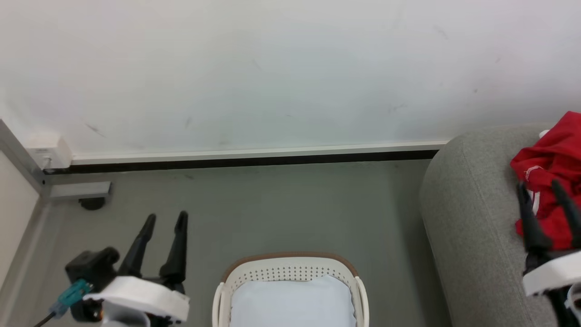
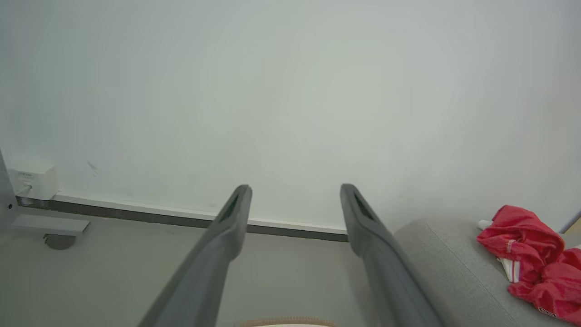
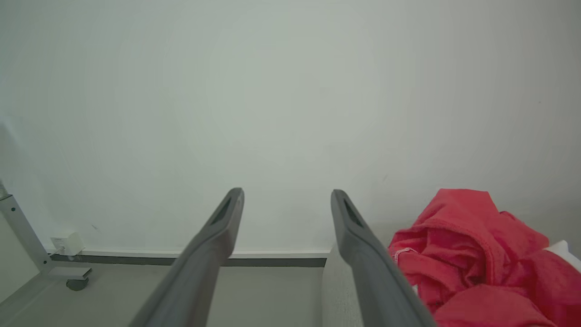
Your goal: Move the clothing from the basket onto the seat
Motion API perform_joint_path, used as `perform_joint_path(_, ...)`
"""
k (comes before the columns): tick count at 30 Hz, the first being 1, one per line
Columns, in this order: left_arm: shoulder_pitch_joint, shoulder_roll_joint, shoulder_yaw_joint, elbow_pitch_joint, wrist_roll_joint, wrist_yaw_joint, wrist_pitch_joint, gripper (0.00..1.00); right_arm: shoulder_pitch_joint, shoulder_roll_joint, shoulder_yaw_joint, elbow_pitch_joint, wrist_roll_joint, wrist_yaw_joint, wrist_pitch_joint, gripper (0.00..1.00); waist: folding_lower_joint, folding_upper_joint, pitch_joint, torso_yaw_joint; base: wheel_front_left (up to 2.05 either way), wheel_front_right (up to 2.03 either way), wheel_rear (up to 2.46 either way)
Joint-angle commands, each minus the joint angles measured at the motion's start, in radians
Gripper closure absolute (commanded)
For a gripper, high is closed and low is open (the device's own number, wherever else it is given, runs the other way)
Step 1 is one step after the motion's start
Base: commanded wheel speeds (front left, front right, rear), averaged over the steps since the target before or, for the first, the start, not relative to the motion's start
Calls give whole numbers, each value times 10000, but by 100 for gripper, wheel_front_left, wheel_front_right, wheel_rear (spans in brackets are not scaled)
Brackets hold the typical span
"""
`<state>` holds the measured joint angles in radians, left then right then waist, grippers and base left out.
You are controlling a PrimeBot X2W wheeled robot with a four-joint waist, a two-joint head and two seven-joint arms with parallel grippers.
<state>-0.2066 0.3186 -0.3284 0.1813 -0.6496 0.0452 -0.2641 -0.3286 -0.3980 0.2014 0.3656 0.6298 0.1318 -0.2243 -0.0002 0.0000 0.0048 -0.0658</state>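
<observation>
The clothing (image 1: 551, 172) is seen as a bright red heap with bits of white stripe. It is lying crumpled on the seat (image 1: 467, 218), near its rounded end, and not in the basket (image 1: 290, 274). The cloth is judged to be soft, light and floppy. It would not be hurt by a squeeze, but it would sag, and it could slip out of a loose pinch. If it had to be picked up, a thick bunched fold near the top of the heap would best be taken, not a thin edge.

The right gripper (image 1: 539, 186) is held just in front of the heap. Its two dark fingers are spread apart and nothing is pinched between them. In the right wrist view the red cloth is seen just beside one finger, not between the two.

The basket is set on the grey floor (image 1: 295, 204), to the left of the seat and apart from it. No red is seen on its pale inside. Its near part is cut off by the picture edge, so it cannot be told for sure that nothing is left there. The left gripper (image 1: 167, 216) is held over the floor, left of the basket, with fingers spread and nothing held. The task is judged to be nearly or fully done.
</observation>
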Motion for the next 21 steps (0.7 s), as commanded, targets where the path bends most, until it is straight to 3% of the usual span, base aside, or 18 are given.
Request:
perform_joint_path(1,233,-67,178,52,-28,-66,-2,0,324,116,-140,-80,-197,-23,-69,0,2,0,-22,43,0,0,0)
perform_joint_path(9,1330,-1028,1903,-117,1380,-499,-2,0,1777,1749,-449,-500,-1488,-23,-334,0,2,0,72,77,0,0,0)
perform_joint_path(15,1941,-1883,3078,-304,2780,-1280,-3,0,2096,2400,-644,-936,-2035,-23,-409,0,2,0,159,-12,0,0,0)
perform_joint_path(21,2143,-2323,3457,-27,3888,-1578,-3,0,2089,2682,-670,-957,-2355,-23,-409,0,2,0,126,-69,0,0,0)
